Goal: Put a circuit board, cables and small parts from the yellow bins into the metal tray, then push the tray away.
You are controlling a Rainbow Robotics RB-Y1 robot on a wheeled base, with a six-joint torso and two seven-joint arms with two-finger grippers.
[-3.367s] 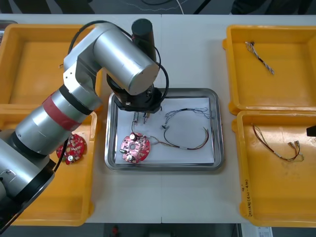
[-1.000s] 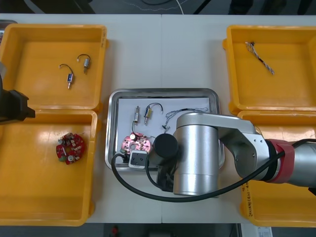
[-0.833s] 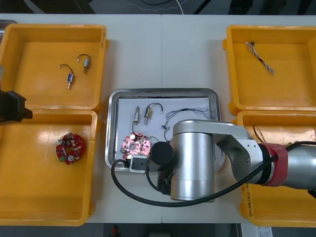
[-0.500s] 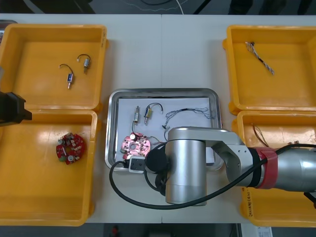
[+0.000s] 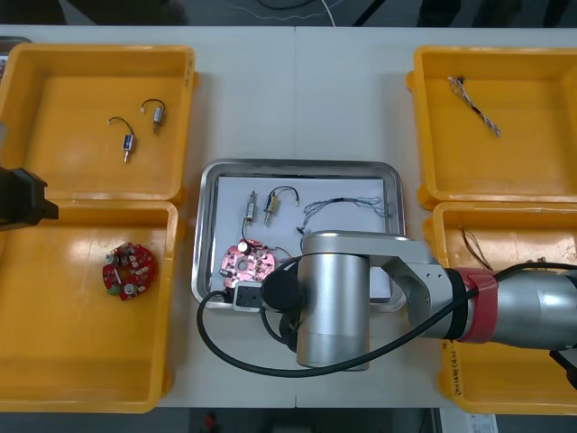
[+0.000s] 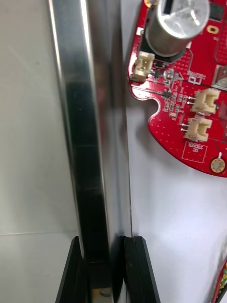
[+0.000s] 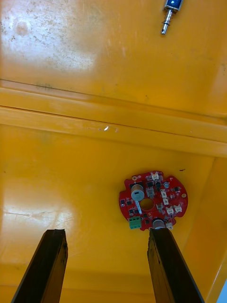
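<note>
The right tool (image 6: 105, 253) is clamped on the near rim of the metal tray (image 6: 90, 118). One of its black fingers (image 6: 71, 274) stands outside the rim over the worktop (image 6: 28, 118) and the other stands inside on the white lining. Just beyond the inner finger lies the circuit board (image 6: 184, 94), close to the rim but apart from the tool.

In the front view this hold sits near the middle of the tray's near rim, under the right arm. The tray rests mid-worktop between the yellow bins (image 5: 90, 54). It carries the board, the cables (image 5: 347, 206) and the small metal parts (image 5: 260, 207).

The tray looks like thin, stiff sheet metal, light and smooth, so it should slide readily. Its rolled rim is slick, though, and gives narrow fingers little to bite on. With the hold near the centre, a push is likely to send the tray fairly straight rather than swing it. The loose cables and parts may skate on the lining, so a slow, even push would suit.

The left tool (image 7: 107, 232) hangs with its fingers apart over a left bin, well to the left of a second circuit board (image 7: 152, 200).
</note>
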